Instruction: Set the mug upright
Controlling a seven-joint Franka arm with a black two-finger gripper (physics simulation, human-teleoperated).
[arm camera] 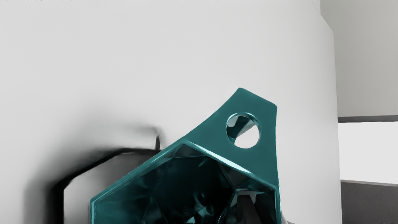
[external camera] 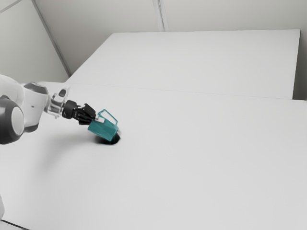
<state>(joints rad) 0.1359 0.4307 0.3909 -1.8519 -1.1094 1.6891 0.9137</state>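
Observation:
My gripper point(external camera: 94, 118) reaches the near end of the teal mug point(external camera: 102, 129) in the exterior view, and the mug hangs tilted from it, its handle on the upper side. In the wrist view the open mouth of the mug point(arm camera: 245, 161) faces my hand, with the holed handle piece sticking out from the rim. The gripper point(arm camera: 268, 214) pinches the mug's wall there, a dark finger showing inside the mouth and a small pale part outside. The mug's base and most of the fingers are hidden.
Under the mug, a dark patch point(external camera: 113, 141) lies on the white table point(external camera: 201, 158). Behind it stands another broad white surface point(external camera: 201, 62). A grey wall point(arm camera: 363, 62) rises past the table's side.

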